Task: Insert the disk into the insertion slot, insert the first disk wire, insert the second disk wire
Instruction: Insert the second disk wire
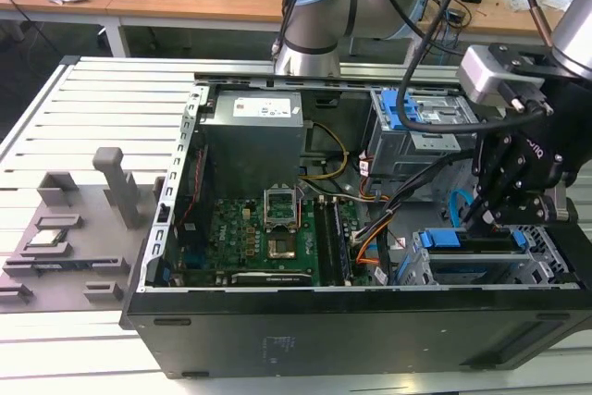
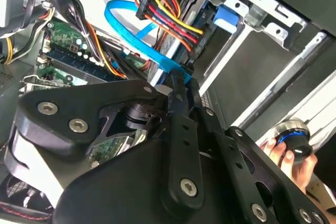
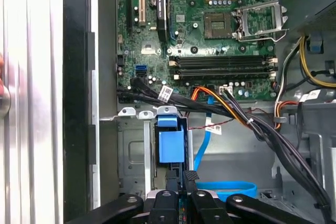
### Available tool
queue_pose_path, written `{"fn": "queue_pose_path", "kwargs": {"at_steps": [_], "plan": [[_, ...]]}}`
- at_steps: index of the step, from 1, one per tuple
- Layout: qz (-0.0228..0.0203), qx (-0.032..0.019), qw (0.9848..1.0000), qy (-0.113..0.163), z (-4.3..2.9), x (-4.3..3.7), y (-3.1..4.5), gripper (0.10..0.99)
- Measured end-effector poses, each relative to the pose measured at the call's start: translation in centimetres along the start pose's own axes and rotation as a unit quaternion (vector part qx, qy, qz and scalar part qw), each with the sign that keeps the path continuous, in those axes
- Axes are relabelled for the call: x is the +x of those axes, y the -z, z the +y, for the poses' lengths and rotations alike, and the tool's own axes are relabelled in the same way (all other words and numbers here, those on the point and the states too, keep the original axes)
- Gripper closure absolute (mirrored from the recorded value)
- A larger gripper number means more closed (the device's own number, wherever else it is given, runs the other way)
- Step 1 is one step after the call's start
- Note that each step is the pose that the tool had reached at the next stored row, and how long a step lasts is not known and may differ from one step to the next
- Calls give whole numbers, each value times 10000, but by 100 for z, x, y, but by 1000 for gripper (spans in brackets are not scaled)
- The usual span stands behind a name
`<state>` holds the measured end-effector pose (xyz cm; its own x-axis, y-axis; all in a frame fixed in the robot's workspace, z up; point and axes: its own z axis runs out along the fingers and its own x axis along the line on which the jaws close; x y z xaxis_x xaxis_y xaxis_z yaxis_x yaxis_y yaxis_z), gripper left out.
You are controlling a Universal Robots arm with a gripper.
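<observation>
An open computer case [image 1: 305,321] lies on its side on a slatted metal table [image 1: 102,108]. In the exterior view, the gripper [image 1: 487,215] hangs inside the case at the exterior view's right, directly above the disk [image 1: 472,245], which sits in the insertion slot [image 1: 421,270] at the case's near corner, its blue carrier frame showing along the top. In the first wrist view, the fingertips [image 3: 190,176] stand close together just beside a flat blue cable [image 3: 228,188] and near the blue frame [image 3: 171,142]. In the second wrist view, the jaws are closed on the end of this blue cable. A bundle of coloured wires [image 2: 168,22] hangs beside it. The green circuit board [image 1: 264,238] lies well apart.
</observation>
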<state>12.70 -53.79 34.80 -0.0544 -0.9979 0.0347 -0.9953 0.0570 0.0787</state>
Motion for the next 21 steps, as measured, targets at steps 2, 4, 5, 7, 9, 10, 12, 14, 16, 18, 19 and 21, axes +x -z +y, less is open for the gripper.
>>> {"fn": "queue_pose_path", "kwargs": {"at_steps": [2, 4, 5, 7, 9, 10, 12, 14, 16, 18, 19, 21], "plan": [[2, 0, 10000, 2, -9, -6, -13, 925], [2, 0, 10000, 7, -15, -22, -21, 925], [3, 1, 10000, 21, -19, -35, -29, 925], [4, 1, 10000, 27, -23, -36, -37, 925], [3, 1, 10000, 30, -25, -36, -54, 925], [4, 1, 10000, 30, -25, -35, -62, 925], [5, 1, 10000, 31, -27, -35, -82, 925], [9, 1, 10000, 31, -27, -35, -84, 925], [13, 2, 10000, 30, -27, -35, -85, 918], [14, 2, 10000, 30, -25, -34, -45, 851], [13, 1, 10000, 30, -21, -33, -4, 851], [13, 1, 10000, 30, -14, -44, 68, 851]]}}
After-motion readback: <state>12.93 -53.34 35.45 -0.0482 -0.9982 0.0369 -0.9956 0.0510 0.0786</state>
